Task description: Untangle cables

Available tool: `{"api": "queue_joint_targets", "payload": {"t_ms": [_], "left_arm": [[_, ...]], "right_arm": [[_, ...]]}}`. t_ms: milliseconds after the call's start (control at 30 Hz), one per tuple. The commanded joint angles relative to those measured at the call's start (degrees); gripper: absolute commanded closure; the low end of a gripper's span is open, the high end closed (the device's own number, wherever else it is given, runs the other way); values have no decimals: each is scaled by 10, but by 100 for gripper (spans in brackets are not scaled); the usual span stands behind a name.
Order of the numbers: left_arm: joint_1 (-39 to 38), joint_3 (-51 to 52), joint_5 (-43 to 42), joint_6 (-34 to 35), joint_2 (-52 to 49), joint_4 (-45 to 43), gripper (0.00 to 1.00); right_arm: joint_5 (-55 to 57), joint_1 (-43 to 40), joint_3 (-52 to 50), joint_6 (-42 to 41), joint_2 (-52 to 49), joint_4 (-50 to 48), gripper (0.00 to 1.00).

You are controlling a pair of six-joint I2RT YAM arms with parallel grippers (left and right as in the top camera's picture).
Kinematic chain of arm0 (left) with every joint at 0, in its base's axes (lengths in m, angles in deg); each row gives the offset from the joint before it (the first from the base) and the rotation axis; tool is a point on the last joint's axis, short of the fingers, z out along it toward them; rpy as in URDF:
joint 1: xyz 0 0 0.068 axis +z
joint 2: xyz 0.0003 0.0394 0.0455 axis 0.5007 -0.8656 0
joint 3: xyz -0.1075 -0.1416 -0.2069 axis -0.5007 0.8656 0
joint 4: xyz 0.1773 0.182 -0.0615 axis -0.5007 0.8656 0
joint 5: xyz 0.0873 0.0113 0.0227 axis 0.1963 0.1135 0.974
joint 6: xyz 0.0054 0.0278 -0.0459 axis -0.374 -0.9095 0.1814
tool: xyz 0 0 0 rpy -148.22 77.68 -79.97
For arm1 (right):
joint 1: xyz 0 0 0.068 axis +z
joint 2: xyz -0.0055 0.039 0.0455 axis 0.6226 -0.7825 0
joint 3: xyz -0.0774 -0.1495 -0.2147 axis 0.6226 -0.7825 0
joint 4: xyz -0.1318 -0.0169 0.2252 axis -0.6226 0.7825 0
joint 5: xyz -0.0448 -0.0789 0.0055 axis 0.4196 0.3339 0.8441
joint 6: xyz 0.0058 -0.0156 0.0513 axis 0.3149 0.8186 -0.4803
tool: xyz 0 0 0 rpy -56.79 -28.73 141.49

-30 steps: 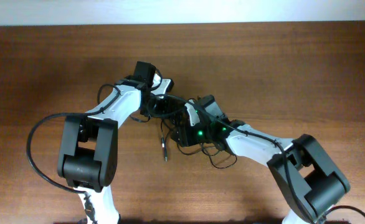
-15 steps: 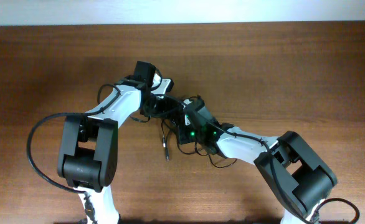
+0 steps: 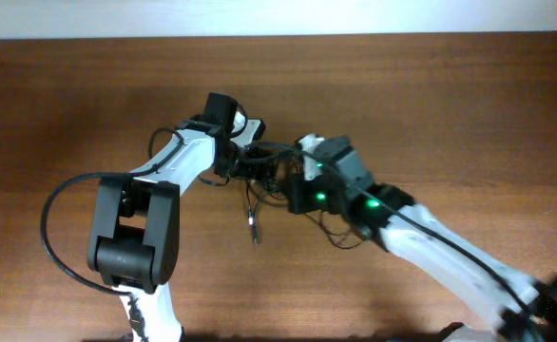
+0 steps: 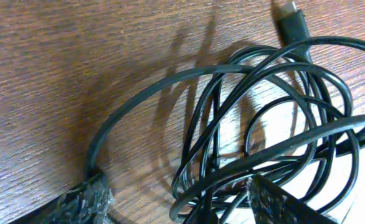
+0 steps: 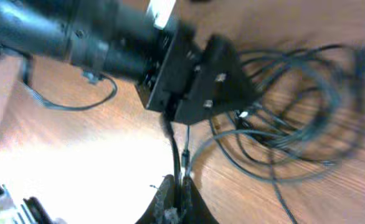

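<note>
The cables [image 3: 267, 167] are thin black cords bunched in tangled loops at the table's middle, between my two grippers. One plug end [image 3: 253, 228] trails toward the front. In the left wrist view the cable loops [image 4: 263, 124] overlap on the wood, with a grey plug [image 4: 293, 22] at the top right. My left gripper [image 4: 182, 208] is open, its fingers [image 4: 83, 199] wide apart with several loops lying between them. In the right wrist view my right gripper [image 5: 176, 190] is shut on a black cable strand [image 5: 173, 149] that runs up toward the blurred bundle [image 5: 294, 118].
My left arm's head [image 5: 195, 81] fills the upper left of the right wrist view, close to the pinched strand. Loose loops [image 3: 340, 233] lie under my right arm [image 3: 421, 233]. Brown wooden table [image 3: 450, 104] all around; a pale wall edge runs along the back.
My right gripper has shut on a cable strand and its arm has swung up and to the right. The left arm stays put, its fingers slightly wider.
</note>
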Motion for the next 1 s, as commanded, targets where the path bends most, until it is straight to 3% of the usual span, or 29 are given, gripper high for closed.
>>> {"api": "queue_joint_targets", "payload": {"t_ms": [0,133,167,267,467,500,567,600,700,867,900,967], "left_arm": [[3,12,25,6,-17,4,23],[3,12,25,6,-17,4,18],[3,12,25,6,-17,4,10],[3,12,25,6,-17,3,7],[3,12,26,6,-17,3,2],[3,12,26,6,-17,3,2],[3,12,26,6,-17,3,1],[3,12,26,6,-17,3,2],[5,10,26,6,-17,4,3],[7,-9,25,6,22,30,1],[7,-9,26,6,42,45,3],[7,-9,26,6,61,58,16]], "right_arm": [[-1,-57,-2,32,59,52,96],[5,-159,-2,59,63,162,96],[22,-189,-2,65,58,198,96],[82,-263,-2,105,33,269,96],[205,-325,-2,104,-37,285,96],[206,-329,-2,102,-53,286,78],[205,-331,-2,94,-76,282,21],[205,-331,-2,90,-87,278,7],[201,-332,10,78,-90,259,4],[177,-331,137,79,-36,350,2],[122,-331,144,78,-36,354,2],[114,-331,143,78,-38,353,2]]}}
